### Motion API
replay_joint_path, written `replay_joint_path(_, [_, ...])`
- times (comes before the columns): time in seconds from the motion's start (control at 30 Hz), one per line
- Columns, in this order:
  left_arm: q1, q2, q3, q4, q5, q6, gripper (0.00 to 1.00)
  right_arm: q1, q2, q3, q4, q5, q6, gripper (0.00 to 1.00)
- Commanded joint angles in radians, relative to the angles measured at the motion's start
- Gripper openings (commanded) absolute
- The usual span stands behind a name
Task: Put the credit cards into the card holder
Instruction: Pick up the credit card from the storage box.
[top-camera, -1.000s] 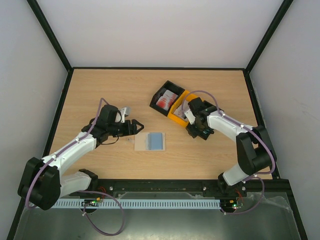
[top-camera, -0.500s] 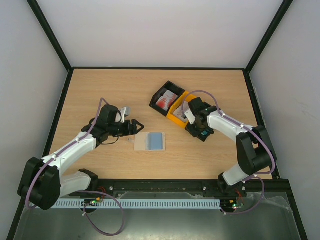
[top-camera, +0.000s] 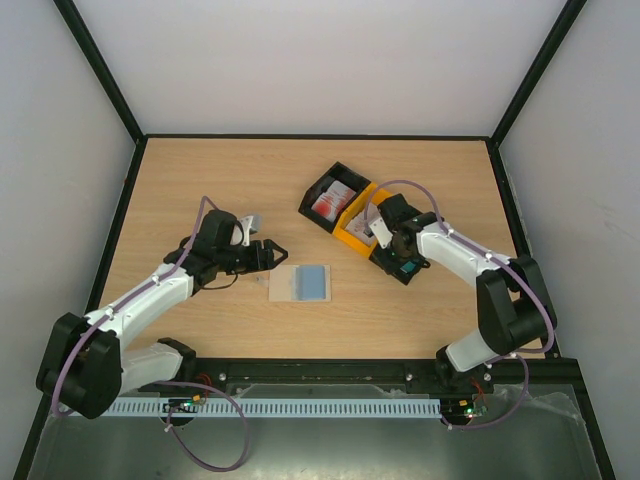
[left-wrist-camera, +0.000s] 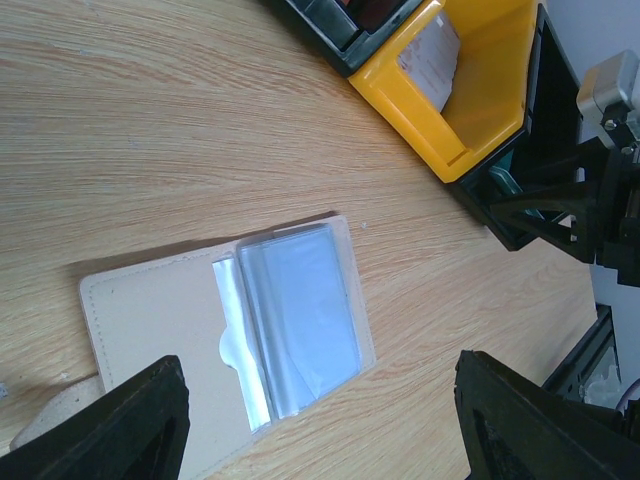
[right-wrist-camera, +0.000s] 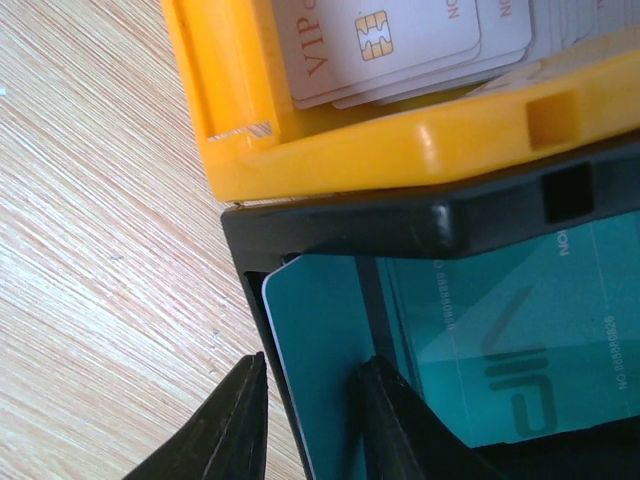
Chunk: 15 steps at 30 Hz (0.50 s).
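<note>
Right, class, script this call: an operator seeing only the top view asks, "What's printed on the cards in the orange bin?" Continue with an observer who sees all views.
Observer: The right wrist view shows pale cards with "VIP" and a gold chip in the orange bin.
Operator: And the right gripper, where are its fingers?
Observer: They appear to straddle the side wall of the black bin beside it, and the edge of a teal card inside.
</note>
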Motion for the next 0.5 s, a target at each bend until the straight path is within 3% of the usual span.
replay_joint_path(0.0, [-0.004, 0.005, -0.009, -0.01, 0.0, 0.011, 0.74, 0.0, -0.027, 0.011, -0.043, -0.019, -0.003, 0.24])
replay_joint_path(0.47, [-0.004, 0.002, -0.013, -0.014, -0.001, 0.013, 0.74, 0.0, -0.043, 0.012, -0.049, -0.038, -0.008, 0.12])
